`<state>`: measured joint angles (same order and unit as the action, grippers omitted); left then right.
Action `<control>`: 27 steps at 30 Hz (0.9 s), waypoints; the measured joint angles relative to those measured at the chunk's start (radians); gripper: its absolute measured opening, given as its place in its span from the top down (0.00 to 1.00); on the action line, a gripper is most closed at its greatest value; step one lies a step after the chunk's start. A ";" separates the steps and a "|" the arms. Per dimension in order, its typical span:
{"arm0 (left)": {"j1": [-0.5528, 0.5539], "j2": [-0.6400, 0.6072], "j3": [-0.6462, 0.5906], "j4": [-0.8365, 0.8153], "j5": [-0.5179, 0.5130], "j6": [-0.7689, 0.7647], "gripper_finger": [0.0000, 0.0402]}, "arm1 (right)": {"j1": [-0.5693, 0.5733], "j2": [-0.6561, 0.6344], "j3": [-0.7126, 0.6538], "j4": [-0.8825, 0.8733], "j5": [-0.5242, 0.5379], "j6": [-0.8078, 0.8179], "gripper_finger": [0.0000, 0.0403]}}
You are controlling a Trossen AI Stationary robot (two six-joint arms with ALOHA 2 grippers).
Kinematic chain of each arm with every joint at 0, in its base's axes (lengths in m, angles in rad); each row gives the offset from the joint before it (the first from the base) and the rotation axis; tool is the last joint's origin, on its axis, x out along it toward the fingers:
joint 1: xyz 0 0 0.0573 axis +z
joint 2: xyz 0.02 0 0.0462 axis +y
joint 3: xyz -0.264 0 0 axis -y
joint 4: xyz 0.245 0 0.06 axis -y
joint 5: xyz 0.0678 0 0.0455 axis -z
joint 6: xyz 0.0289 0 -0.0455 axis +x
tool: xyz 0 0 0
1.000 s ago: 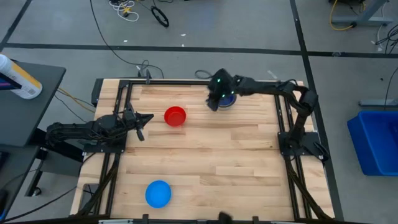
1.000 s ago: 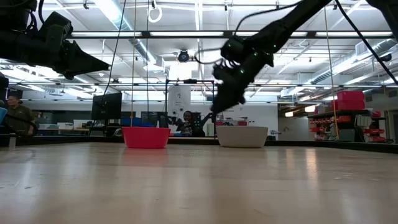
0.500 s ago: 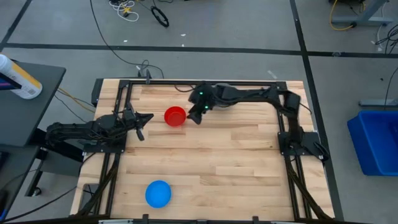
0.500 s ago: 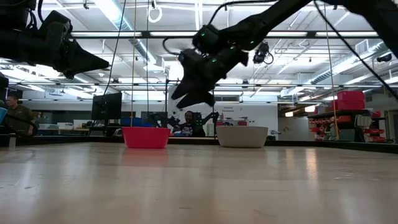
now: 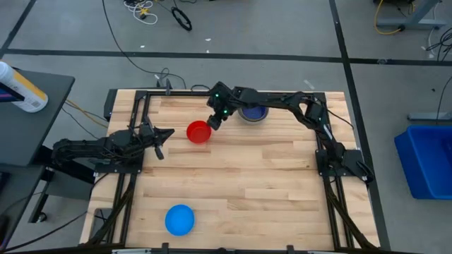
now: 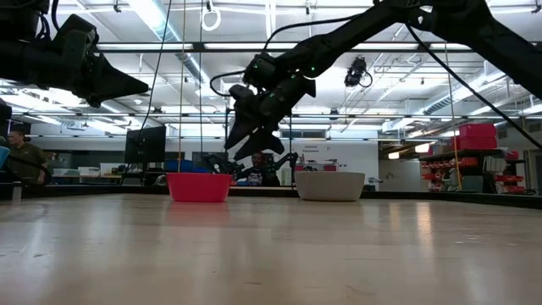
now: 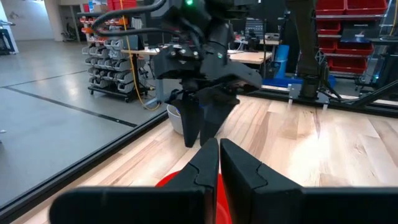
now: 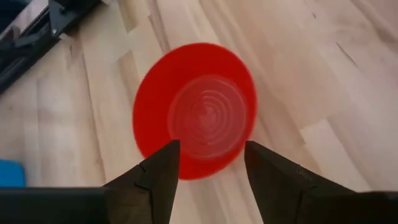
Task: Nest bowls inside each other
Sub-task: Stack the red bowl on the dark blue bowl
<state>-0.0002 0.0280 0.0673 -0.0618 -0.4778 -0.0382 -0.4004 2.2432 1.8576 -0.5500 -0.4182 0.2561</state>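
Two bowls are already nested on the wooden table (image 5: 233,169); the red bowl (image 5: 199,132) and the light blue bowl (image 5: 179,219) wait their turn.

Toward twelve o'clock on the table in the high view, a dark blue bowl (image 5: 253,112) sits inside the grey bowl (image 5: 242,117). The right gripper (image 5: 214,121) hangs just beside the red bowl at its two o'clock, fingers spread and holding nothing; its wrist camera looks straight down into that bowl between the open jaws. At about seven o'clock the light blue bowl stands well apart from the others. The left gripper (image 5: 159,137) waits near nine o'clock, fingers pressed together and empty. No yellow bowl can be made out; whether one lies under the dark blue one cannot be told. From table height the grey bowl's contents are hidden by its wall.
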 joint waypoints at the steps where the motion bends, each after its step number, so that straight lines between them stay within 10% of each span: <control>1: 0.000 0.000 0.000 0.000 0.000 0.001 0.95 | -0.005 0.001 0.000 -0.003 -0.019 0.012 0.53; 27: 0.000 0.000 0.000 0.008 0.021 -0.008 0.95 | 0.057 0.121 0.000 -0.002 -0.103 0.129 0.55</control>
<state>0.0002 0.0280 0.0675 -0.0535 -0.4563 -0.0458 -0.3431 2.3638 1.8576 -0.5515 -0.5209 0.3851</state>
